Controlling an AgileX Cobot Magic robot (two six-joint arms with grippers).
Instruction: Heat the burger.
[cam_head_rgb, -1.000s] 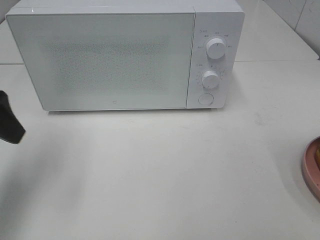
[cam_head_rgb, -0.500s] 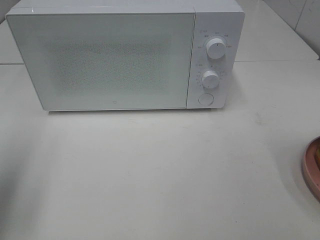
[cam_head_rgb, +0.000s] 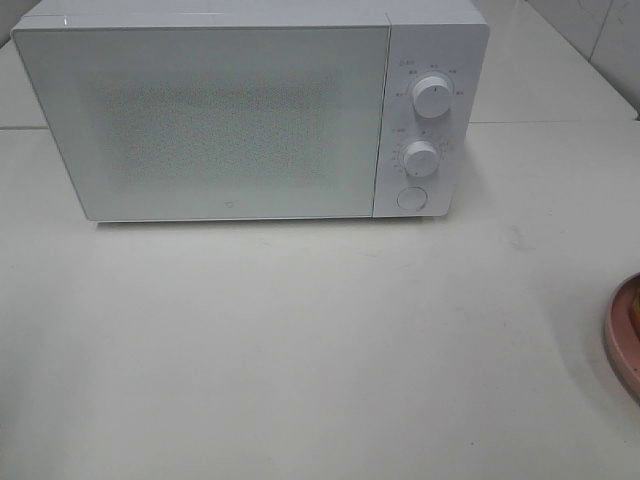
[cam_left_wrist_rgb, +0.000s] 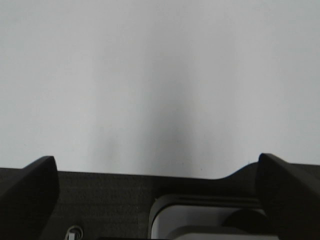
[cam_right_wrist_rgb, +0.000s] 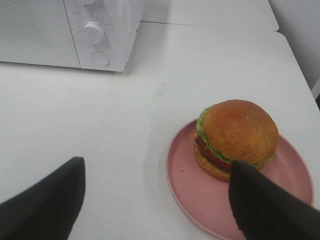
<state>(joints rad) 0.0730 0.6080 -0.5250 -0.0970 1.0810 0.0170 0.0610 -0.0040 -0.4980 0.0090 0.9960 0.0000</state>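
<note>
While the microwave (cam_head_rgb: 250, 110) sits shut at the back of the white table (cam_head_rgb: 300, 350), filling much of the upper half of the high view, its door closed and its two knobs and round button on the right-hand panel, nothing has yet gone inside it; the task looks to be at its very start. Off at the table's right edge lies the pink plate (cam_right_wrist_rgb: 200, 195), only a sliver of its rim showing in the high view; on it sits the burger (cam_right_wrist_rgb: 236, 137), upright, bun on top, lettuce and tomato showing at the side, set towards one side of the plate rather than dead centre. Being round, it has no long axis to line up with. The right gripper (cam_right_wrist_rgb: 155, 200) hangs above and just short of the plate, jaws spread wide and empty, one finger overlapping the burger's edge in its own view, the other well out over bare table; the burger lies ahead of it and off towards that nearer finger. The left gripper (cam_left_wrist_rgb: 157, 200) is also wide and empty, facing blank white surface and the table's edge; it is out of the high view, so the right arm is judged the nearer one to the burger, and the left the likelier for the door.
</note>
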